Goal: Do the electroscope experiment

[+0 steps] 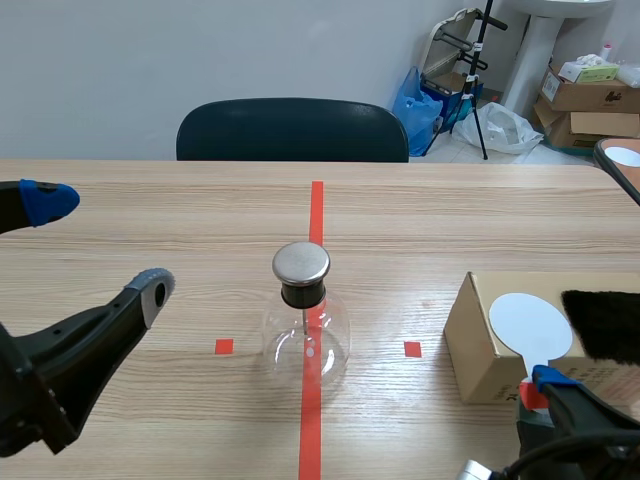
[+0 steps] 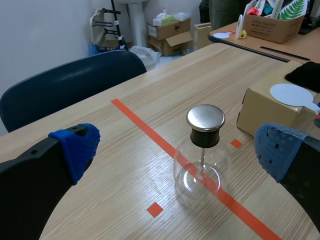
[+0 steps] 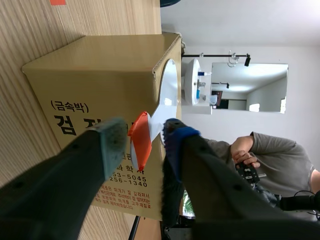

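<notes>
- Left gripper: wide open, empty, beside the electroscope flask.
- Right gripper: at the orange handle of the white paddle on the cardboard box; grip cannot be told.

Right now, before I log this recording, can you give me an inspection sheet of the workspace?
Surface: light wooden table with orange-red tape marks.
Job's things: round glass flask with metal cap upright on the centre tape line; white round paddle with orange handle and black furry cloth atop brown cardboard box.
Clutter: nothing seen.
Grippers: left gripper open, flask ahead of it; right gripper at the paddle's handle.
Cables: a black cable along the right gripper.
Surroundings: dark chair, stacked boxes, a person.
</notes>
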You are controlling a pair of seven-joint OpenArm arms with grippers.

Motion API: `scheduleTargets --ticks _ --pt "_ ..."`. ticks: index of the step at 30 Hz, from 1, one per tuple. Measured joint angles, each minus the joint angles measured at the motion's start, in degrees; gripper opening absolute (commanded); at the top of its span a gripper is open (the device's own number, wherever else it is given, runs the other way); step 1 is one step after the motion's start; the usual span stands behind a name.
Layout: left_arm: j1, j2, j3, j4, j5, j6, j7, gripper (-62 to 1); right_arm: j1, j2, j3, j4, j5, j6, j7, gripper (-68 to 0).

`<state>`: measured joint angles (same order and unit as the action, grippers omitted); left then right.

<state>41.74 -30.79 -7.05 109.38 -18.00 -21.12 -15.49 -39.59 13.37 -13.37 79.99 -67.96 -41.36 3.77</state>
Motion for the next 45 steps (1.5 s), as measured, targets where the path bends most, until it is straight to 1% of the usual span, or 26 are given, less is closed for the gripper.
scheduleTargets --ticks 1,2,3,4,7,45 --pt "0.00 0.00 0.00 0.00 0.00 0.00 0.00 1.4 0.00 0.00 0.00 0.00 -0.02 0.00 0.00 -66.2" --pt "0.00 0.00 0.00 0.00 0.00 0.00 0.00 1.4 0.00 0.00 0.00 0.00 -0.17 -0.02 0.00 -66.6" --pt "0.00 0.00 0.00 0.00 0.00 0.00 0.00 1.4 0.00 0.00 0.00 0.04 -0.22 -0.61 0.02 -66.7" --pt "0.00 0.00 0.00 0.00 0.00 0.00 0.00 1.4 0.02 0.00 0.02 0.13 -0.24 -0.63 0.00 -66.7" --pt "0.00 0.00 0.00 0.00 0.00 0.00 -0.02 1.4 0.02 0.00 0.02 0.15 -1.07 -0.61 0.00 -66.7" --pt "0.00 0.00 0.00 0.00 0.00 0.00 0.00 1.4 0.02 0.00 0.02 0.15 -1.07 -0.61 0.00 -66.7"
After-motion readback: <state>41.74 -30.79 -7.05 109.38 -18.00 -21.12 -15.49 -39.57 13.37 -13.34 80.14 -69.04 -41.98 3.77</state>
